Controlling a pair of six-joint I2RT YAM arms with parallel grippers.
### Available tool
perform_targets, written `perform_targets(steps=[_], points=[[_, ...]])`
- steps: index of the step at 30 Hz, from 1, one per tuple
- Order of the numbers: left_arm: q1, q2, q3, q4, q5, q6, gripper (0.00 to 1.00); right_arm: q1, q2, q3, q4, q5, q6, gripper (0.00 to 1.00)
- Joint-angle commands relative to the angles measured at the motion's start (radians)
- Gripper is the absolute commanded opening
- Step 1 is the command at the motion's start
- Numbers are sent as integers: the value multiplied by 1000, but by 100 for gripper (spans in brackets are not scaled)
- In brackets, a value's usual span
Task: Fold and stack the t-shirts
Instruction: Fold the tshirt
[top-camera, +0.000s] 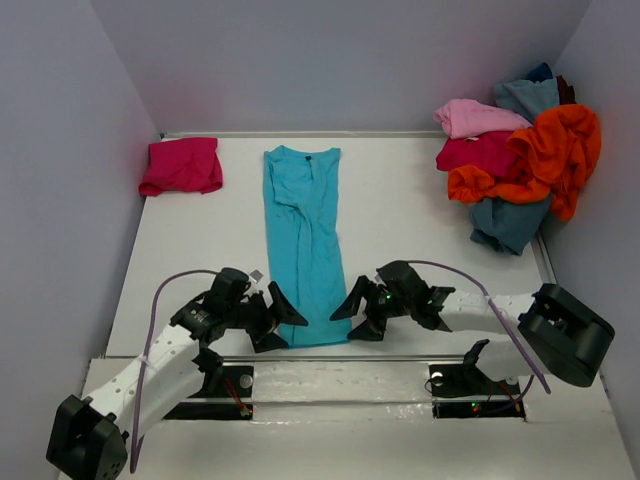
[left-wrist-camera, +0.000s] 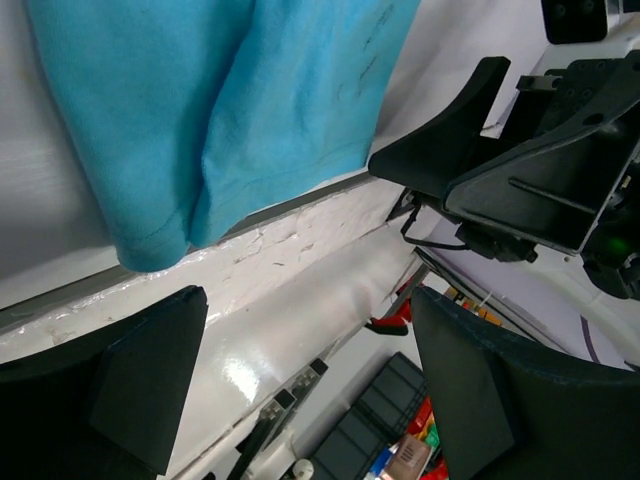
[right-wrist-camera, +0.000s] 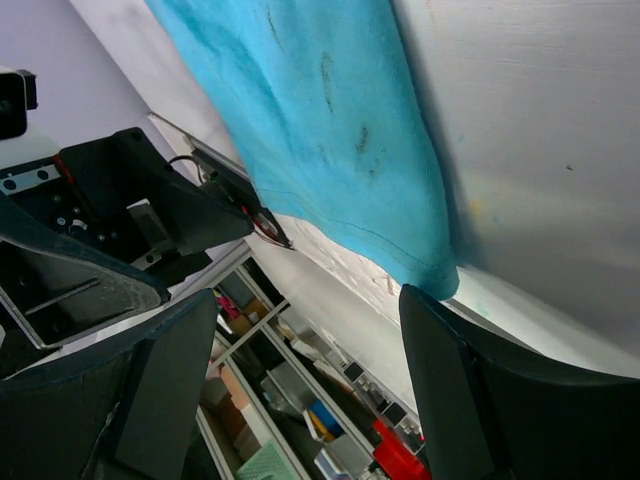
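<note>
A bright turquoise t-shirt (top-camera: 305, 240) lies folded lengthwise into a long strip in the middle of the table, collar at the far end, hem at the near edge. Its hem shows in the left wrist view (left-wrist-camera: 200, 130) and the right wrist view (right-wrist-camera: 340, 130). My left gripper (top-camera: 280, 318) is open and empty just left of the hem. My right gripper (top-camera: 355, 313) is open and empty just right of it. A folded magenta-pink shirt (top-camera: 182, 166) lies at the far left. A heap of orange (top-camera: 545, 160), light pink (top-camera: 478, 117), crimson (top-camera: 480, 152) and dusty blue (top-camera: 510, 222) shirts sits at the far right.
Grey walls enclose the table on the left, back and right. The table's near edge (top-camera: 330, 356) runs right under both grippers. Shelves with boxes show below the edge in the right wrist view (left-wrist-camera: 400, 420).
</note>
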Motion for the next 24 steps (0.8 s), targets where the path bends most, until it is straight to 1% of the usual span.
perform_targets(steps=[1, 2, 6, 9, 11, 12, 14, 15, 16, 17, 18, 19, 20, 21, 22, 23, 24], points=[[-2, -22, 23, 99, 75, 34, 94, -4, 10, -7, 61, -21, 9, 79], [7, -51, 11, 189, 90, -11, 94, -4, 10, -4, 56, -23, 8, 79], [18, -89, -44, 314, 167, -54, 94, -4, 12, -3, 50, -23, 5, 79], [30, -123, -69, 347, 207, -66, 94, -4, 13, -4, 50, -23, 8, 79], [82, -164, -95, 360, 254, -79, 94, -4, 12, -9, 48, -24, 8, 79], [128, -178, -99, 355, 270, -82, 94, -4, 12, -7, 42, -23, 8, 79], [169, -185, -64, 332, 273, -59, 93, -4, 9, 8, 16, -15, -4, 79], [185, -163, -5, 285, 253, 13, 93, -4, 4, 37, -39, 0, -26, 79], [185, -96, 38, 153, 215, 76, 93, -4, 3, 55, -107, 20, -38, 79], [185, -55, 89, 151, 157, 146, 93, -4, 3, 77, -146, 20, -56, 79], [185, -4, 138, -10, 102, 226, 93, -4, 3, 98, -178, 43, -88, 79], [185, 48, 234, -93, -29, 303, 93, -4, 3, 120, -233, 55, -105, 79], [185, 153, 283, -245, -117, 431, 93, -4, 6, 166, -322, 84, -142, 79], [185, 200, 320, -298, -196, 473, 93, -4, 9, 190, -368, 98, -162, 79], [185, 231, 365, -336, -310, 493, 93, -4, 21, 215, -418, 115, -182, 79], [185, 257, 373, -361, -331, 503, 94, -4, 29, 256, -498, 147, -204, 79], [185, 257, 370, -361, -336, 491, 93, -4, 38, 270, -527, 158, -233, 79]])
